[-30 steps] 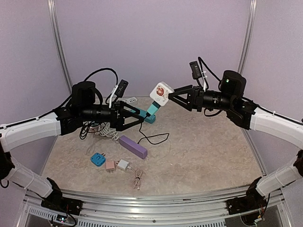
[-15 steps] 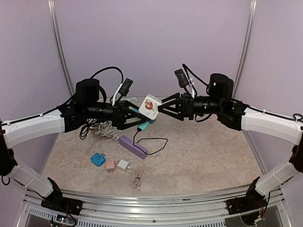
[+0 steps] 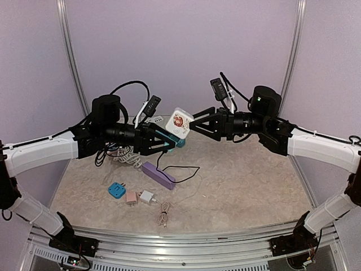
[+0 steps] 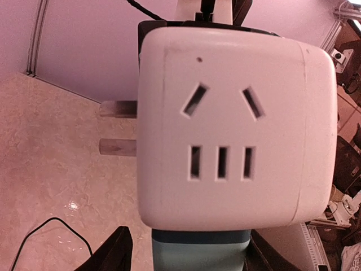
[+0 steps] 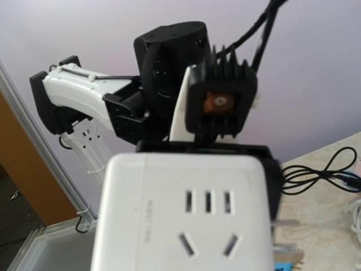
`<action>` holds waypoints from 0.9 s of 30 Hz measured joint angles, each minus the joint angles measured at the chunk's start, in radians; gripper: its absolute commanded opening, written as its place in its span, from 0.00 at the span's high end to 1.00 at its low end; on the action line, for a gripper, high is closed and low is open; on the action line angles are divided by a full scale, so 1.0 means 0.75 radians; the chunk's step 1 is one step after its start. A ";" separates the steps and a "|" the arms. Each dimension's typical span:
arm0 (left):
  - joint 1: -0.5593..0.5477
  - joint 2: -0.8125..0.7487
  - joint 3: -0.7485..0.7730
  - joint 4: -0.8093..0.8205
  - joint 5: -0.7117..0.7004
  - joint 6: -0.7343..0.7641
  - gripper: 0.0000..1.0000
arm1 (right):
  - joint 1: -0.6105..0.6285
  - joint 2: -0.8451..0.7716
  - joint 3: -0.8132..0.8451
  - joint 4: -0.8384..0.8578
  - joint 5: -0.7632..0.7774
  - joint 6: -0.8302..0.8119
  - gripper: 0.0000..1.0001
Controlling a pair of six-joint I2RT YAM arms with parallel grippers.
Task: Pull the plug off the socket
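Note:
A white cube socket (image 3: 179, 122) with a red sticker hangs in the air mid-table, with a teal plug (image 3: 172, 141) stuck into its underside. My right gripper (image 3: 194, 123) is shut on the socket from the right. In the right wrist view the socket (image 5: 186, 226) fills the bottom and hides my fingers. My left gripper (image 3: 168, 142) straddles the teal plug from the left. In the left wrist view the plug (image 4: 200, 251) sits between my fingers (image 4: 115, 251). The right finger is at its side and a small gap shows on the left.
A purple power strip (image 3: 158, 174), a blue adapter (image 3: 117, 190), a pink adapter (image 3: 131, 197) and a white adapter (image 3: 146, 196) with a coiled cable (image 3: 163, 214) lie on the table. A black cord (image 3: 181, 168) trails from the plug. White cables (image 3: 127, 157) lie behind the left arm.
My right arm carried the socket and plug left toward my left gripper. My left gripper moved in around the teal plug. Both have since stayed at about the same height.

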 measured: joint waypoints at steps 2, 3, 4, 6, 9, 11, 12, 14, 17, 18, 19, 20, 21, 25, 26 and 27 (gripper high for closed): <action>-0.002 0.000 0.000 0.000 0.010 0.001 0.48 | 0.000 0.000 0.000 0.002 0.000 0.003 1.00; -0.002 0.000 0.000 0.001 0.016 0.001 0.51 | 0.000 0.000 0.000 0.005 0.001 0.006 1.00; -0.003 0.000 0.000 0.003 0.021 0.002 0.54 | 0.000 0.000 0.000 0.007 0.002 0.007 1.00; -0.003 0.000 0.000 0.008 0.031 -0.001 0.61 | 0.000 0.002 0.000 0.010 0.008 0.010 1.00; -0.003 0.000 0.000 0.012 0.037 0.006 0.68 | 0.000 0.004 0.001 0.010 0.016 0.020 1.00; -0.003 -0.001 0.000 0.012 0.038 0.006 0.71 | 0.000 0.004 0.000 0.010 0.022 0.024 1.00; -0.003 -0.001 -0.001 0.013 0.037 0.009 0.73 | 0.000 0.005 0.000 0.011 0.024 0.025 1.00; -0.003 -0.002 -0.006 0.022 0.036 0.010 0.76 | 0.000 0.005 0.000 0.010 0.029 0.030 1.00; -0.003 -0.007 -0.020 0.039 0.035 0.010 0.78 | -0.009 0.005 0.000 0.011 0.033 0.051 1.00; -0.003 -0.010 -0.023 0.041 0.034 0.011 0.79 | -0.009 0.006 0.000 0.012 0.033 0.063 1.00; -0.003 -0.012 -0.024 0.041 0.034 0.010 0.79 | -0.011 0.008 0.000 0.017 0.031 0.077 1.00; -0.003 -0.014 -0.024 0.041 0.033 0.010 0.80 | -0.012 0.011 0.001 0.020 0.031 0.088 1.00; -0.003 -0.015 -0.026 0.040 0.032 0.009 0.81 | -0.013 0.013 0.001 0.022 0.030 0.098 1.00; -0.002 -0.015 -0.035 0.034 0.026 0.008 0.83 | -0.015 0.026 0.001 0.021 0.026 0.109 1.00; -0.002 -0.015 -0.036 0.034 0.025 0.008 0.85 | -0.015 0.026 0.001 0.020 0.026 0.107 1.00; -0.002 -0.015 -0.036 0.034 0.024 0.008 0.86 | -0.015 0.026 0.001 0.020 0.026 0.104 1.00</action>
